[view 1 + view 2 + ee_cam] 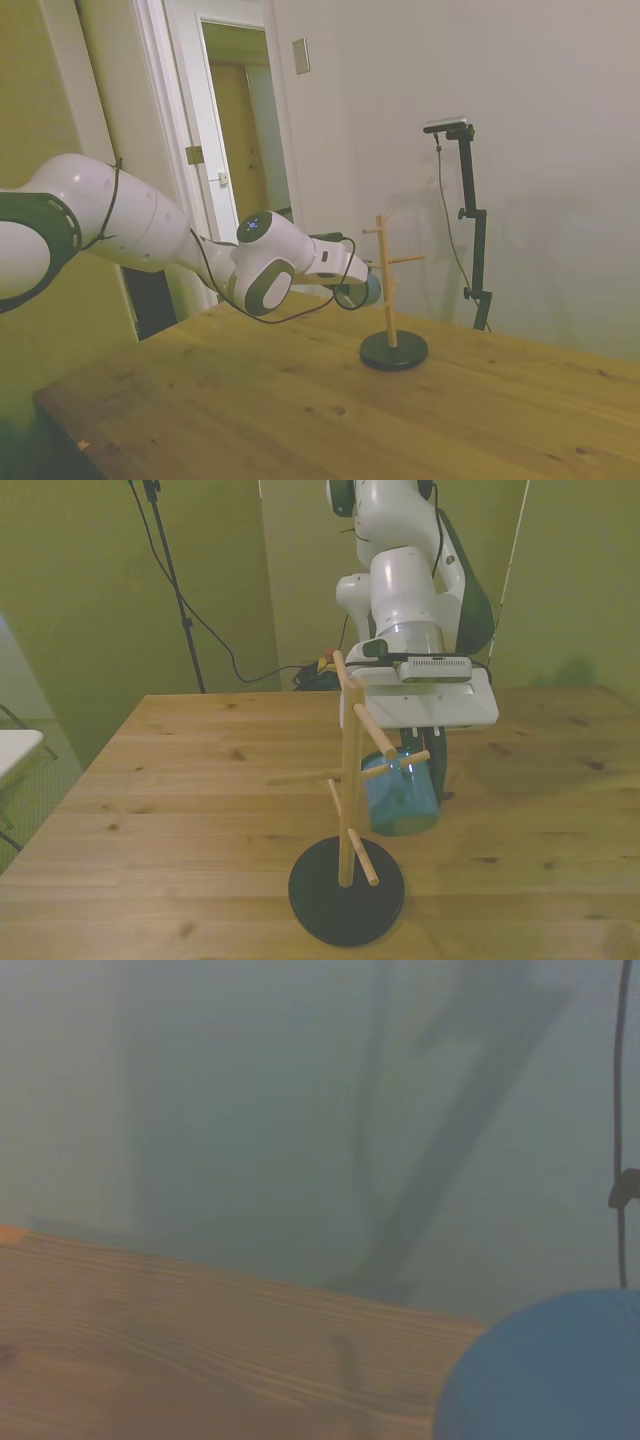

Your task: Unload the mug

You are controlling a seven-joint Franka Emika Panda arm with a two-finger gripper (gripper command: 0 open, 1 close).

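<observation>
From the side I see the gripper point(368, 290) level at the mug point(372, 290), just beside the wooden rack point(390, 300), above the table point(300, 420). Up front, the mug point(403, 795) hangs below the wrist, touching a rack point(347, 810) peg, clear of the table point(200, 780). I cannot tell whether the hand is clenched. On the wrist camera, a blurred blue mug point(550, 1370) over wood.

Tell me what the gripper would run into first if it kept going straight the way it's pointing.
Probably the wooden peg rack: the gripper, at the mug, points level at its post. Depth is unclear, so it might pass beside it.
</observation>
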